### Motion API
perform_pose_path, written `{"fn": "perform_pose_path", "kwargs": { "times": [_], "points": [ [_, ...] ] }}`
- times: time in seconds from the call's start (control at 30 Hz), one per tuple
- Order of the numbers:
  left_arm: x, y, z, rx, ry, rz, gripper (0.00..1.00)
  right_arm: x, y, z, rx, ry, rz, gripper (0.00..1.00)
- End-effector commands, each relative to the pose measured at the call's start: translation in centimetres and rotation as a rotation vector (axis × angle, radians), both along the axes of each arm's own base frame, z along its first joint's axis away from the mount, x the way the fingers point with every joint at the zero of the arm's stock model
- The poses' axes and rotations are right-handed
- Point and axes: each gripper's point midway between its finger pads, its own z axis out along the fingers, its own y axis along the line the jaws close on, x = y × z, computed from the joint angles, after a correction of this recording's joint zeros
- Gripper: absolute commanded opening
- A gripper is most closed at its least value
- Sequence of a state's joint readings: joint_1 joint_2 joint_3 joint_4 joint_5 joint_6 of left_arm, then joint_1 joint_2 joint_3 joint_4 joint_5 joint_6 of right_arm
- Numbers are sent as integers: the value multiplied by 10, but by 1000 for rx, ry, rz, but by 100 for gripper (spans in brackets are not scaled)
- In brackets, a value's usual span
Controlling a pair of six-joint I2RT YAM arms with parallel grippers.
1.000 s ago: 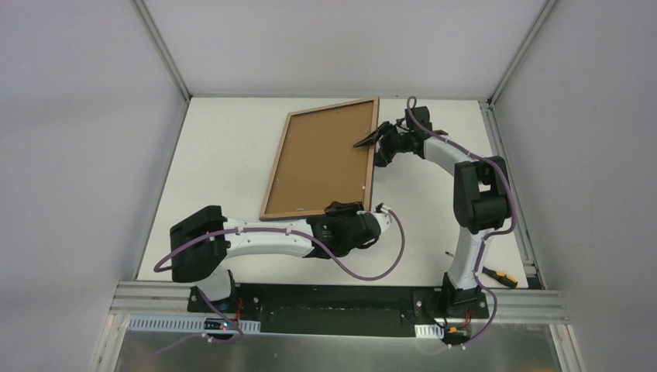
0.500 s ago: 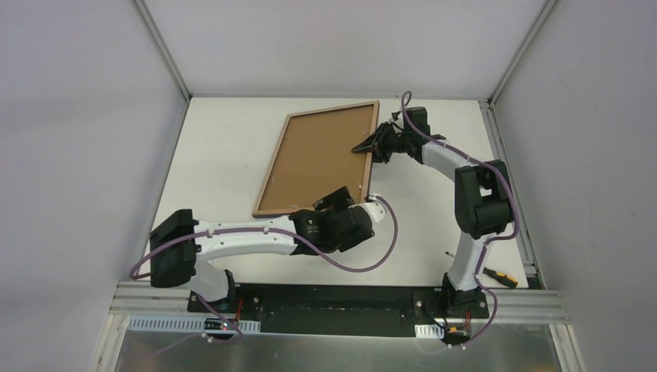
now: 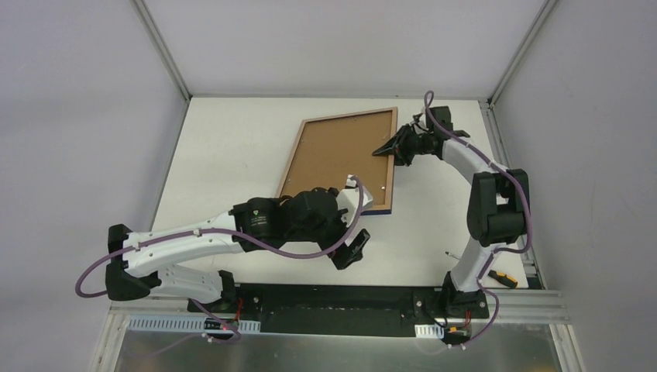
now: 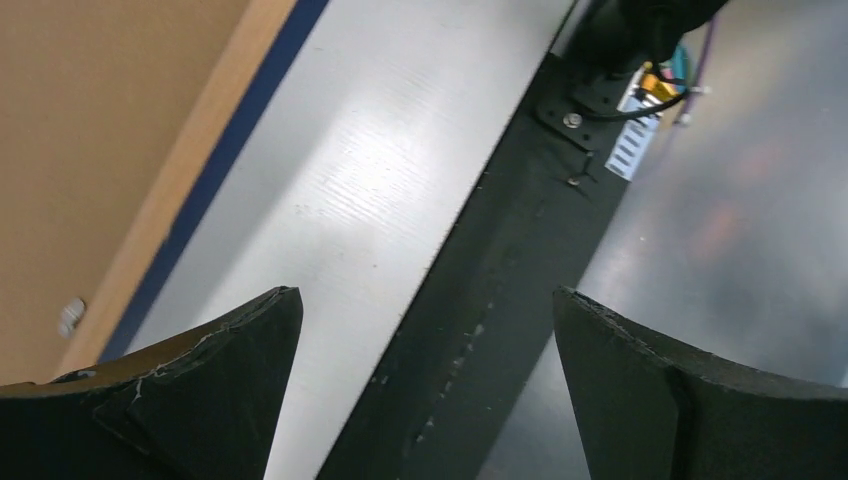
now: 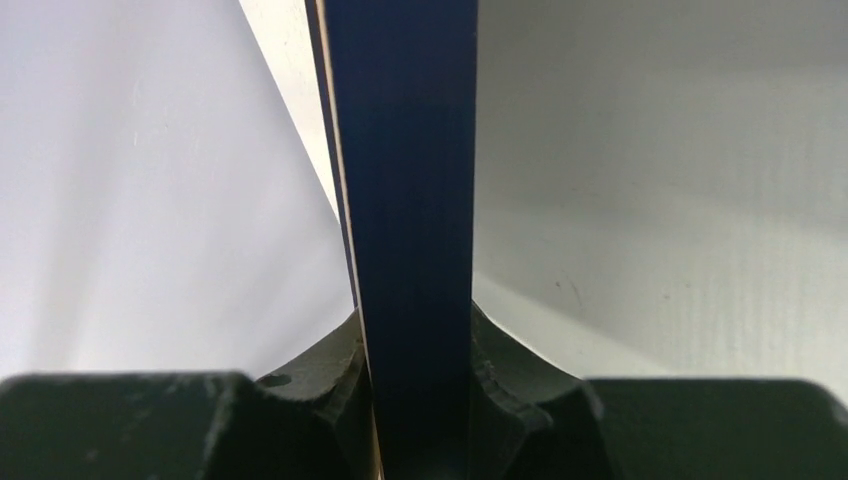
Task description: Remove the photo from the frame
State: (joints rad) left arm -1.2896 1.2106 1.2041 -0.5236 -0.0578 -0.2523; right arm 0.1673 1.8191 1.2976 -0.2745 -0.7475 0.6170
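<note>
Pinching frame [image 5: 410, 200] edge, right jaws, left jaws parted over table [image 4: 350, 200]

white table [image 3: 225, 155], grey walls [image 3: 77, 116]

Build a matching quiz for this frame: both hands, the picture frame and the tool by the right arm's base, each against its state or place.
Things:
1. left hand
2. right hand
3. frame
4. yellow-handled tool

States or places:
A. lies at the table's near right corner
B. open, holding nothing, off the frame
C. shut on the frame's dark-blue edge
D. back side up, brown backing board showing

Pairs: 1-B, 2-C, 3-D, 4-A
</note>
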Motion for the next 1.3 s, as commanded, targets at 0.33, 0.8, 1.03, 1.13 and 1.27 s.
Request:
{"fn": "perform_pose_path", "kwargs": {
  "times": [0.33, 0.8, 1.03, 1.13, 1.27],
  "points": [
    [18, 20, 54, -208, 230, 277, 95, -13, -78, 35, -279, 2, -159, 0],
    [167, 165, 50, 49, 26, 878, 98, -79, -175, 74, -902, -44, -169, 0],
    [187, 200, 33, 127, -13, 966, 99, -91, -203, 122, -1188, -97, -156, 0],
    [184, 207, 28, 117, -13, 981, 99, -88, -200, 145, -1247, -148, -151, 0],
    [181, 220, 30, 134, -46, 996, 99, -81, -190, 169, -1311, -211, -141, 0]
  ]
}}
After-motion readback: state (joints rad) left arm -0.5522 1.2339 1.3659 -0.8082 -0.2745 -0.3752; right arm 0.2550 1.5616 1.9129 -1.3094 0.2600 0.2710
